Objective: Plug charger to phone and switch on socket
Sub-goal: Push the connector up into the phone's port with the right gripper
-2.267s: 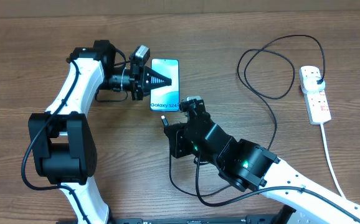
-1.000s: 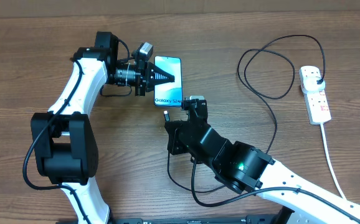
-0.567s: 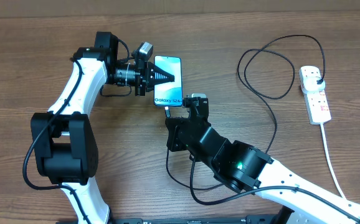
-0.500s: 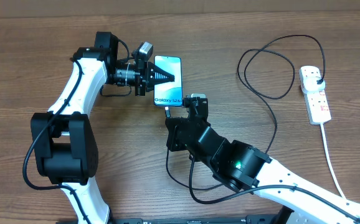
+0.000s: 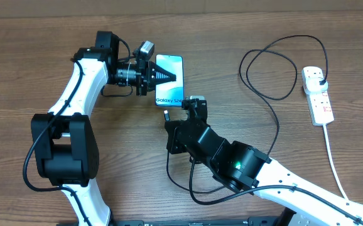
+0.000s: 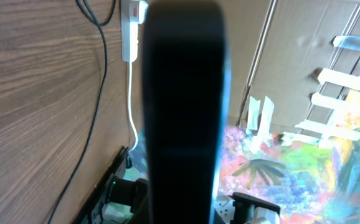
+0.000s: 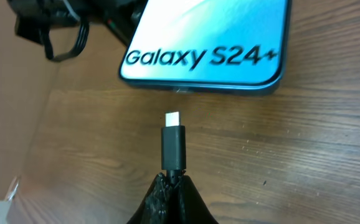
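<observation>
The phone (image 5: 171, 85), blue screen reading "Galaxy S24+", is held by its left side in my left gripper (image 5: 162, 76), which is shut on it. In the left wrist view it is a dark slab (image 6: 183, 112) filling the middle. My right gripper (image 5: 170, 120) is shut on the charger's connector (image 7: 173, 140), just behind it. The silver tip points at the phone's bottom edge (image 7: 198, 87), a short gap away. The charger cable (image 5: 276, 100) loops right to a black plug in the white socket (image 5: 318, 95).
The socket's white cord (image 5: 333, 160) runs down the right side to the table's front edge. The socket (image 6: 132, 31) and the black cable (image 6: 102, 37) also show in the left wrist view. Wood table all round.
My left gripper has shifted the phone slightly up and right. My right gripper has carried the connector up close to the phone's bottom edge, and has barely moved in the last half second.
</observation>
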